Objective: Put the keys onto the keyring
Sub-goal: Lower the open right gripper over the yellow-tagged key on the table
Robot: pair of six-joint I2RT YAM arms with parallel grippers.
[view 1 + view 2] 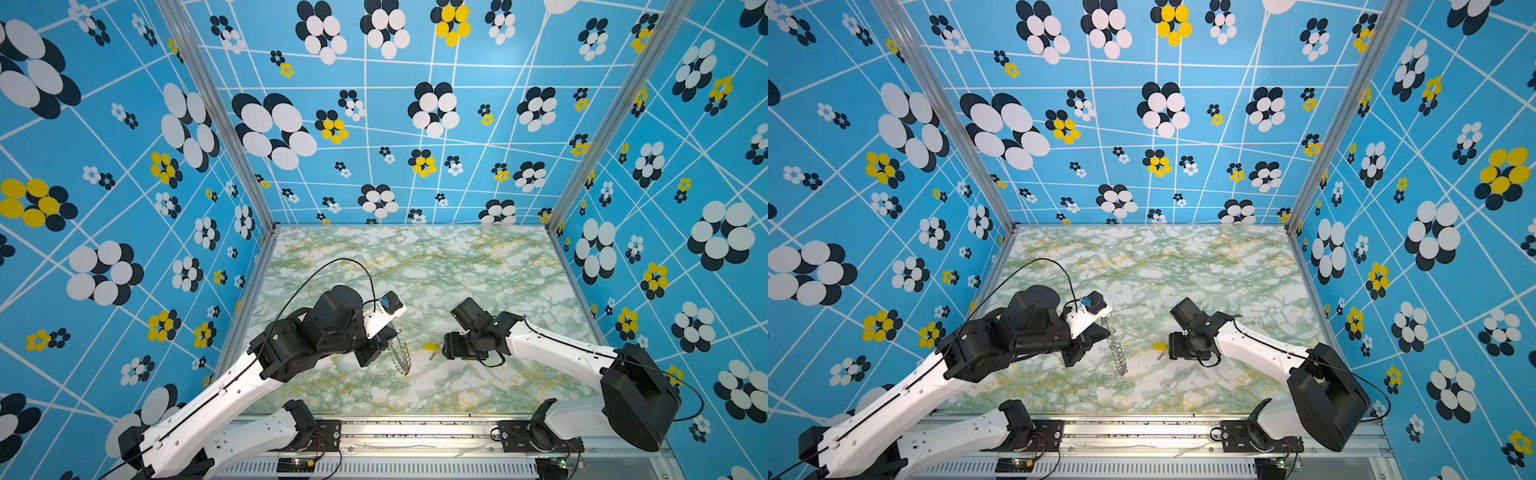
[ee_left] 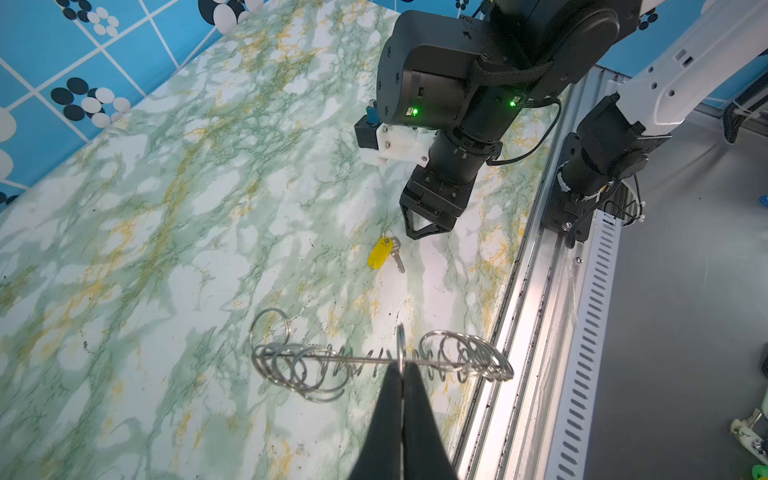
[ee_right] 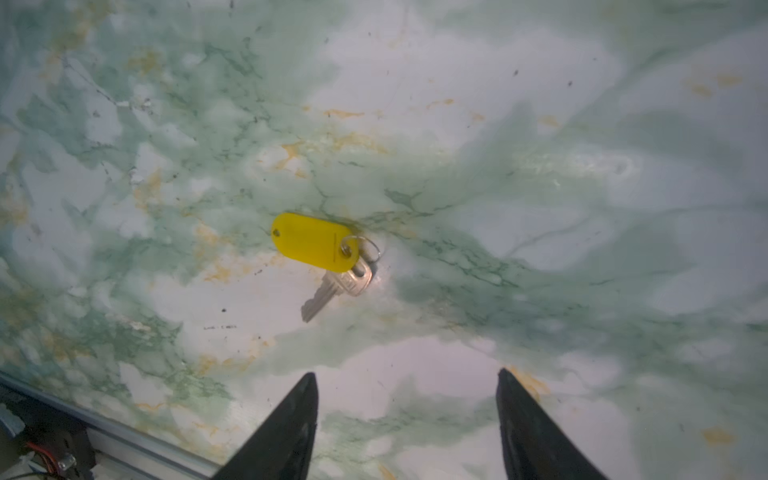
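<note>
Holding the keyring point(image 2: 380, 359) edge-up in our shut left gripper point(image 2: 402, 368), loops presumably facing the yellow key point(image 3: 316, 243), we hover our right gripper point(image 3: 407, 415) agape just beside that key.

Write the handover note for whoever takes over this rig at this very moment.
Left gripper: shut on the grey metal keyring with many silver wire loops, held on edge above the marbled table.
Right gripper: open, empty, just short of the yellow oblong plastic tag with its small silver key, which lies flat on the table.
Done: keyring held. Left: grasp the yellow tag's key, thread it on. No green tag in view.
</note>
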